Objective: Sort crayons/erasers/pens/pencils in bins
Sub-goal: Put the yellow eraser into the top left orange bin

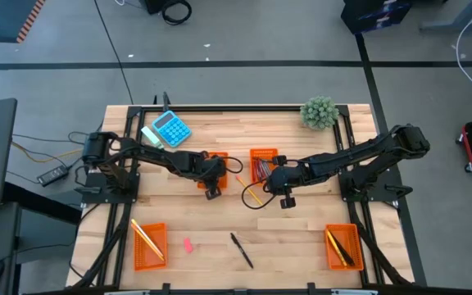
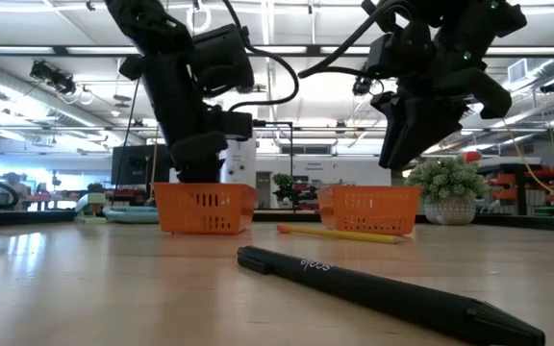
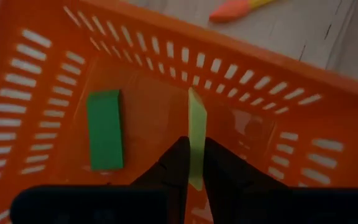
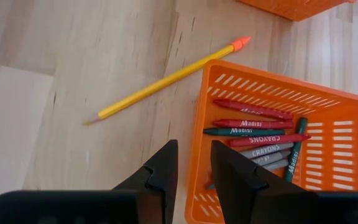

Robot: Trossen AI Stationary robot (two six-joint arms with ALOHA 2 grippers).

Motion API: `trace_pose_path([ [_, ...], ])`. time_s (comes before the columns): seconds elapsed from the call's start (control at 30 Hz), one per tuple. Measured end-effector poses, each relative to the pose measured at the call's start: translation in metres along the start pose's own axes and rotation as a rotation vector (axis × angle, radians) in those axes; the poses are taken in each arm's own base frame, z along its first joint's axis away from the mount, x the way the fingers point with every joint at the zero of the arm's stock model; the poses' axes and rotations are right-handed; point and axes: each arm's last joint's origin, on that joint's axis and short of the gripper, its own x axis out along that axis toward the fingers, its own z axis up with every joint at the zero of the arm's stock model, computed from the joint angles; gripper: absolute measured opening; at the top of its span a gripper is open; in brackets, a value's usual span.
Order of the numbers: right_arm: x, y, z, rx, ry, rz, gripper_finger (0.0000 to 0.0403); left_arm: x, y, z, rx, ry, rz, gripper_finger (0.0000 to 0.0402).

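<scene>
My left gripper (image 3: 194,146) is shut on a pale yellow eraser (image 3: 196,124) and hangs inside an orange bin (image 3: 278,99) at mid-table (image 1: 218,158). A green eraser (image 3: 104,129) lies flat on that bin's floor. My right gripper (image 4: 194,155) is open and empty, above the near rim of a second bin (image 4: 194,143) that holds several crayons (image 4: 253,124). A yellow pencil (image 4: 166,78) lies on the table beside that bin. A pink eraser (image 1: 188,244) and a black pen (image 1: 241,250) lie on the table near the front. My left gripper pinches the yellow eraser by its two broad faces (image 3: 195,163) between its two fingers, at the end nearest the wrist. The fingers point down into the bin. The eraser stands on edge and sticks out past the fingertips, above the bin's floor; whether it touches the floor I cannot tell.
A bin with pencils (image 1: 148,244) stands at the front left and another bin (image 1: 342,246) at the front right. A blue calculator (image 1: 171,129) and a small plant (image 1: 319,112) sit at the back. The black pen (image 2: 383,288) lies close to the front edge.
</scene>
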Motion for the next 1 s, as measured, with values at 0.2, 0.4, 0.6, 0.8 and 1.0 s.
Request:
trace_pose_path([
  [0.2, 0.0, 0.0, 0.0006, 0.001, -0.006, -0.001, 0.0102, 0.0006, 0.0001, -0.0006, 0.002, 0.006, 0.002, 0.0068],
  [0.4, 0.0, -0.0001, 0.0009, 0.001, -0.009, -0.001, 0.0102, 0.0006, 0.0001, -0.0008, 0.002, 0.008, 0.002, 0.0086],
  [0.6, 0.0, -0.0001, 0.001, 0.001, -0.011, -0.001, 0.0102, -0.0035, 0.0006, 0.0001, 0.0, -0.002, 0.0, 0.0093],
  [0.8, 0.0, -0.0001, 0.0011, 0.001, -0.012, -0.001, 0.0102, -0.0038, 0.0005, 0.0009, -0.003, -0.009, -0.002, 0.0086],
  [1.0, 0.0, -0.0001, 0.0012, 0.001, -0.012, -0.001, 0.0102, -0.0038, 0.0005, 0.0007, -0.006, -0.008, -0.002, 0.0104],
])
